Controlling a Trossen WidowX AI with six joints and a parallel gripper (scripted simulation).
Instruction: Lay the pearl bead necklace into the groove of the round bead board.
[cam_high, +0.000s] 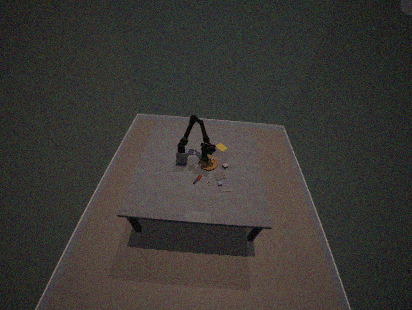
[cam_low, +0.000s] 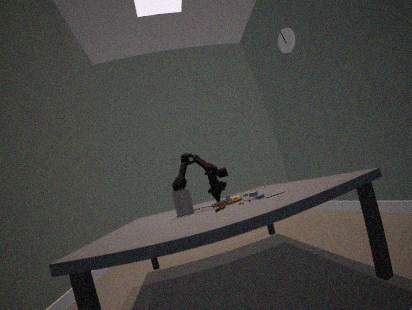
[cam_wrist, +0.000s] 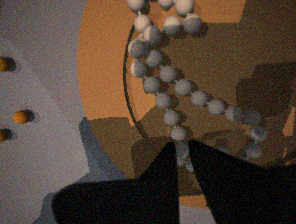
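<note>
The round bead board is orange, with a dark curved groove line on its left part in the wrist view. The pearl bead necklace lies over the board in a bunched loop. Some beads are at the groove line near the top left, and two strands run down and to the right inside it. My gripper is low over the board, shut on the necklace, with beads between and just beyond its fingertips. The fingers and shadow hide part of the lower strand.
Several small orange beads lie left of the board. A yellow square lies behind the board, a small pink object to its right. A red-handled tool and a small pale-blue object lie in front.
</note>
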